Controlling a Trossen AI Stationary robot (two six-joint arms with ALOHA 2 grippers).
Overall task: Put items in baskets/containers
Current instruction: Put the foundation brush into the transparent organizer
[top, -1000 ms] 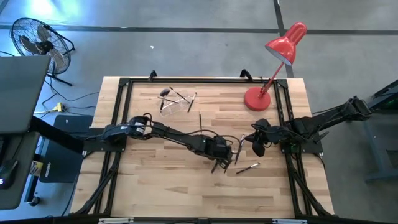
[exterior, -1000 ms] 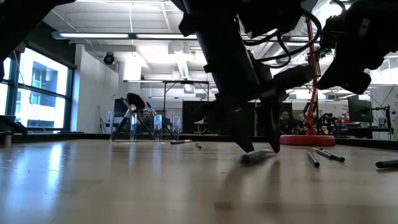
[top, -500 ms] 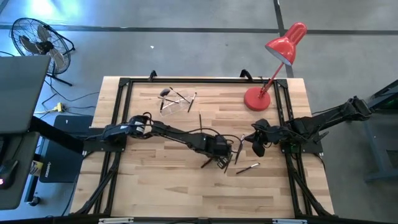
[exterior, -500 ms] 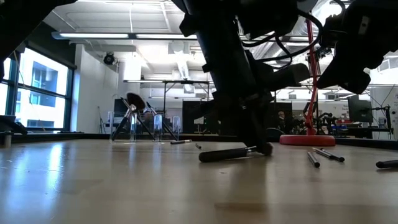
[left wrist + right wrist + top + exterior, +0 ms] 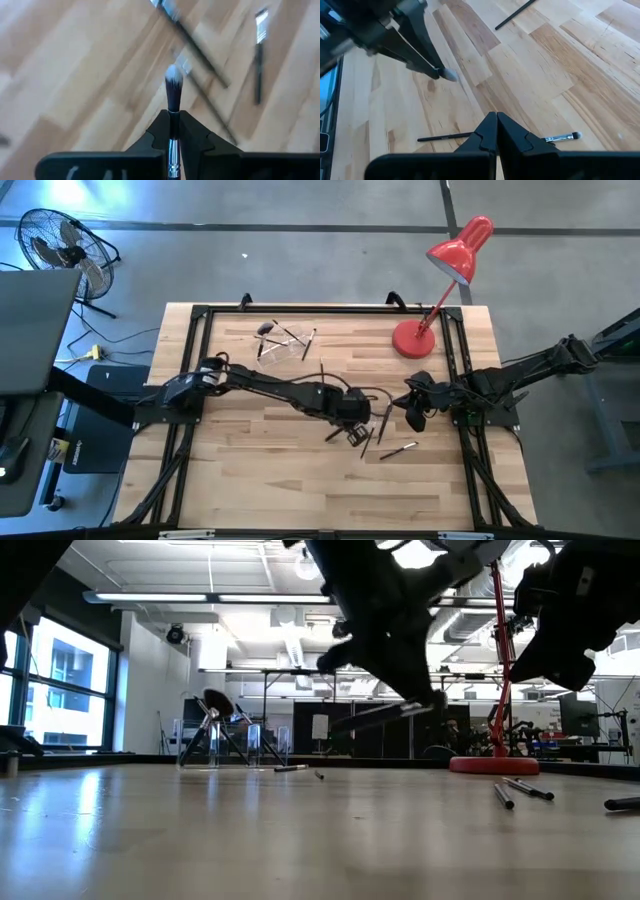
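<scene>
From above, the left gripper [image 5: 352, 428] sits over the middle of the pale wooden table [image 5: 250, 470], its jaws pinching a slim dark-handled makeup brush [image 5: 338, 435] that juts out sideways, presumably gripped across the handle so it can be carried level; the small clear cup-like holder [image 5: 281, 343] stands well apart toward the far left of the table with a few brushes already leaning in it, so the carry has some way to go; other loose brushes [image 5: 397, 449] lie on the wood between the two grippers; the right gripper [image 5: 416, 408] waits near the table's right edge, close to the base of the red desk lamp [image 5: 412, 338], out of the way.

At table height, the held brush hangs clear above the surface in the left gripper [image 5: 415, 705], nearly level, high enough to pass over what lies below; two loose brushes [image 5: 520, 790] rest near the lamp base.

From the left wrist, the fingers [image 5: 192, 135] are closed tight on the brush's metal ferrule, its whitish tip [image 5: 173, 80] pointing forward; the grip looks centred and firm.

From the right wrist, the right arm's own jaws are pressed together on nothing, over a loose brush [image 5: 560, 137] on the boards.
</scene>
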